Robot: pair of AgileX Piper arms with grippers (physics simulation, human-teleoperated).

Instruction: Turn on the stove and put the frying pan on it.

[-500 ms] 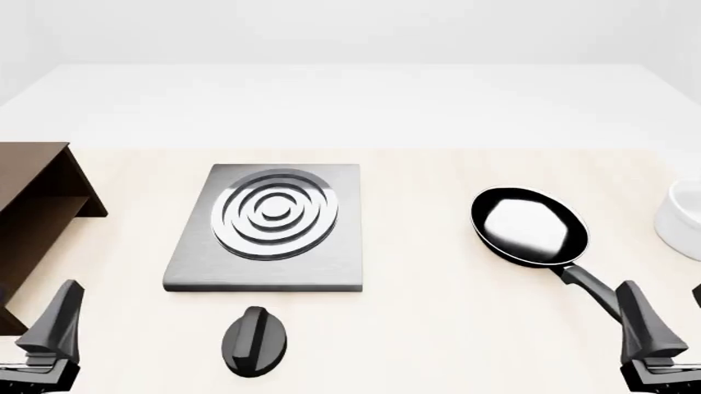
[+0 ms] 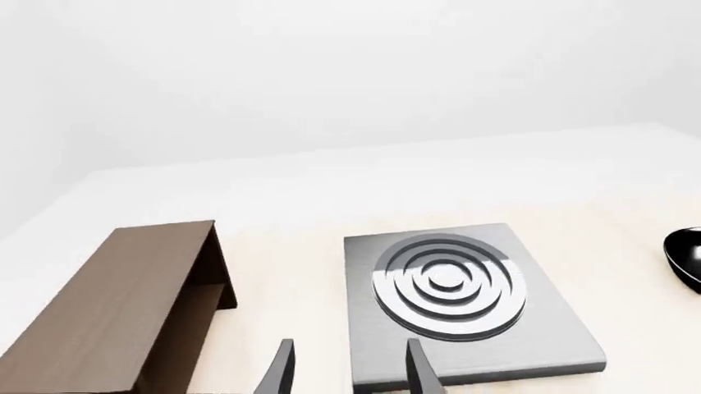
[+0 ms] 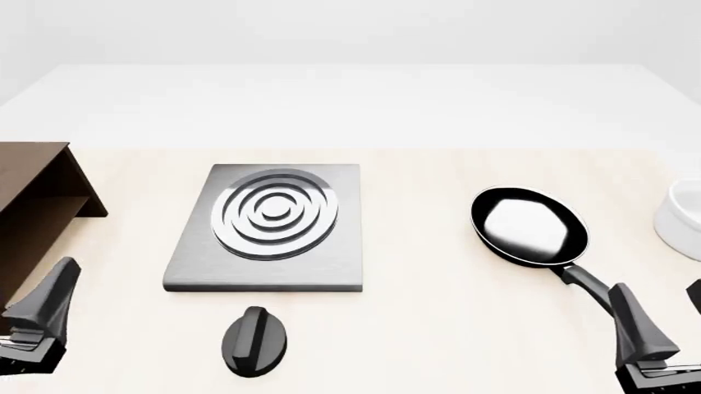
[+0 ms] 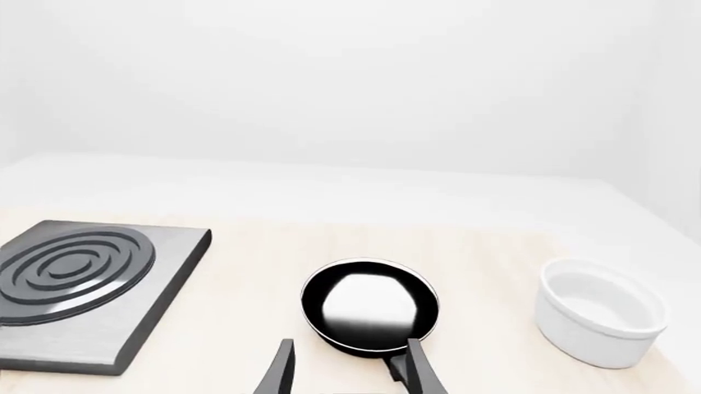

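- Left end effector [image 3: 33, 316] sits low at the near left of the bench [image 3: 438, 328], fingers apart and holding nothing; its wrist view shows both fingertips [image 2: 281, 369] with a clear gap between them
- Right end effector [image 3: 657, 328] sits low at the near right, also spread and empty; only one finger shows fully in the front view, the other is cut by the frame edge
- Just ahead of the right end effector lies the handle of the frying pan [image 3: 529, 224], pointing back toward it; the pan itself rests on the bench farther ahead, well apart from the stove [image 3: 268, 226]
- The knob [image 3: 255, 338] lies to the inner side of the left end effector, near the stove's near edge but not touching it
- Farther ahead of the left end effector is the stove slab with its ring burner, bare on top
- A brown shelf [image 3: 38, 205] stands on the outer side of the left end effector; a white bowl [image 4: 600, 312] stands beyond the right one, beside the pan
- Judgement: neither step has begun; the next move calls for the left end effector to reach the knob, close on its ridge and twist
- The knob is out of both wrist views, and whether it reads on or off cannot be told
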